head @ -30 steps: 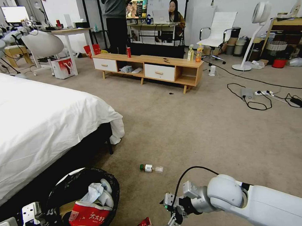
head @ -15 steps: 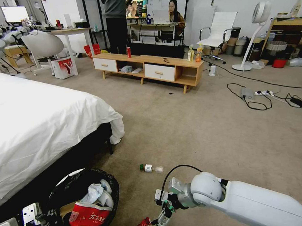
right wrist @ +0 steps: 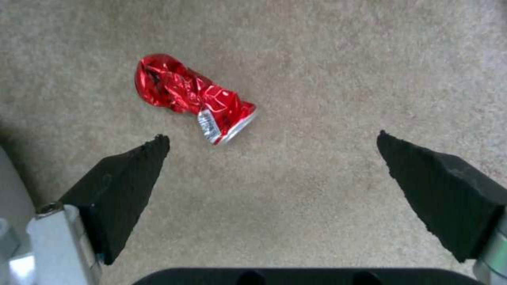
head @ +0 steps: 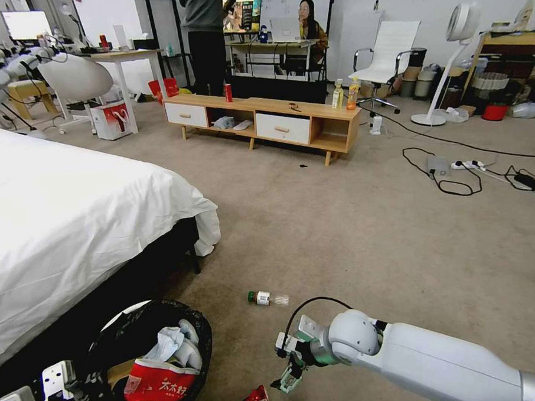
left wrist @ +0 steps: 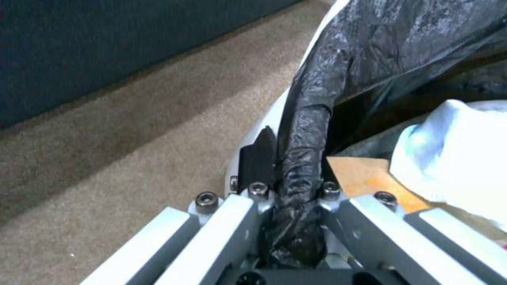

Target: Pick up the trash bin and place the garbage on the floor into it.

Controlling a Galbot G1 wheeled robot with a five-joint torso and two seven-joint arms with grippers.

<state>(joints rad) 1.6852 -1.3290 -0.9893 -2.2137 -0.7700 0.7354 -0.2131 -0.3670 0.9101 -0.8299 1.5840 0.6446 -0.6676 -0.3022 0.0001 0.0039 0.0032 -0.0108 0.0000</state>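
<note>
A red drink can, the crushed piece (right wrist: 193,97), lies on the carpet (head: 351,232) just right of the bin (head: 196,322), and this looks like the item in hand. The right gripper (right wrist: 272,166) hangs above it with its jaws spread wide, holding nothing, and the piece sits off-centre, close to 1 pad (right wrist: 124,186) rather than midway. A good pick, I judge, means shifting toward the bin until the can lies between both pads, then coming down until the tips press lightly into the pile, since the piece is flat and light and could slide or spring out of a shallow pinch.

The left gripper (left wrist: 296,206), on the bin's near side, is clamped on its rim and the black bag (left wrist: 370,47) folded over it. Inside the bin lie white tissues (head: 170,340), a red-and-white packet (head: 154,388) and brown paper (left wrist: 364,180).

The clear bottle (head: 267,298) with a green cap lies on the carpet beyond the bin, well apart from the can. The bed (head: 73,226) stands just behind the bin. The bin's wall is the nearest thing to the can, so the descending pad on that side could clip it.
</note>
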